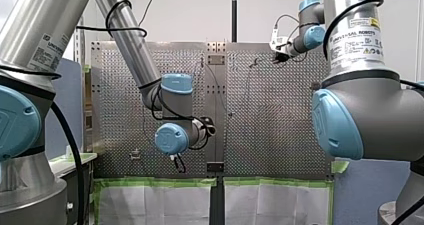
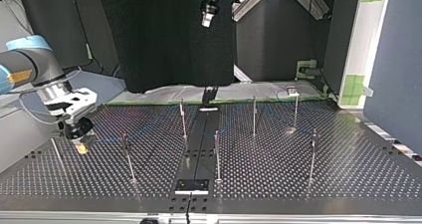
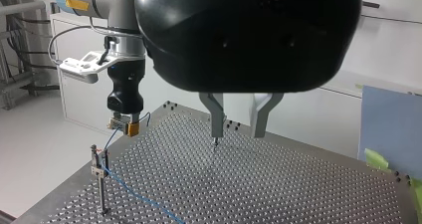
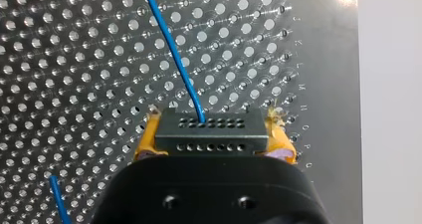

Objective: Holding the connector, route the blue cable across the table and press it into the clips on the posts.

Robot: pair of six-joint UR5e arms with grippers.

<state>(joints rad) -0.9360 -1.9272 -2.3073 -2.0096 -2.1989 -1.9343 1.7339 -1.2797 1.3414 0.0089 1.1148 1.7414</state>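
My right gripper point(image 4: 214, 137) is shut on a dark grey connector point(image 4: 209, 129), which sits between its yellow pads point(image 4: 281, 139) just above the perforated table. The blue cable point(image 4: 174, 50) leaves the connector's face and runs off over the table. In the left wrist view that same gripper point(image 3: 125, 128) hovers near the table's corner, and the cable point(image 3: 134, 194) drops from it to the clip on a short post point(image 3: 99, 164), then trails on. My left gripper point(image 3: 238, 132) hangs open above the table with nothing between its metal fingers point(image 3: 215, 117).
Several thin posts stand across the table, among them one point(image 2: 127, 157) close to my right gripper point(image 2: 78, 137) and others point(image 2: 217, 154) point(image 2: 312, 154) further along. A black strip point(image 2: 199, 144) runs down the table's middle. Green tape point(image 1: 160, 182) lines the table's edge.
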